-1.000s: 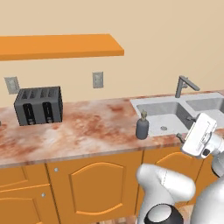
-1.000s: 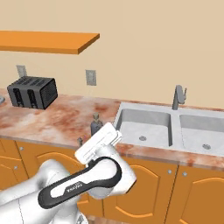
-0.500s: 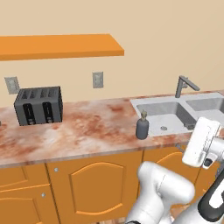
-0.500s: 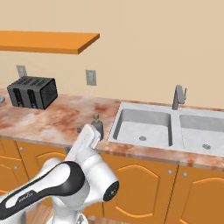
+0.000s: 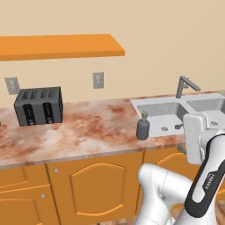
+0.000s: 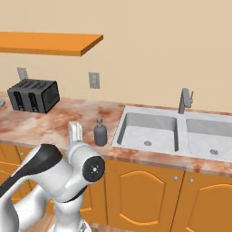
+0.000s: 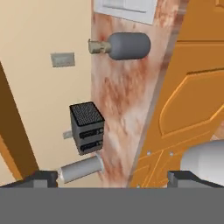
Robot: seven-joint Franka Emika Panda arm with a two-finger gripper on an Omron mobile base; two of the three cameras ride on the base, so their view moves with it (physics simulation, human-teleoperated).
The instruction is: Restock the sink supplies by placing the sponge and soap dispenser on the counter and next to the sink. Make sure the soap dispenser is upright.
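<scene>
The dark grey soap dispenser point(image 5: 143, 127) point(image 6: 100, 132) stands upright on the marbled counter point(image 5: 88, 128), just left of the grey sink point(image 5: 163, 110) point(image 6: 149, 127). The hand view is rolled, so the soap dispenser point(image 7: 127, 45) looks sideways there, near the sink's corner point(image 7: 127, 6). My gripper point(image 7: 113, 178) is open with nothing between its fingertips point(image 7: 41, 178). It hangs in front of the counter and is clear of the dispenser. My white hand point(image 5: 196, 137) is above counter height, in front of the counter edge by the sink. The sponge is out of view.
A black toaster point(image 5: 38, 106) point(image 7: 87, 127) stands at the counter's left, under an orange wall shelf point(image 5: 61, 46). A pale grey cylinder point(image 7: 81, 169) stands beyond the toaster. The faucet point(image 5: 184, 85) rises behind the sink. Orange cabinet doors point(image 6: 145, 195) run below the counter.
My wrist has rolled, and the hand has stayed roughly in place near the sink. The gripper has stayed open and the dispenser has not moved.
</scene>
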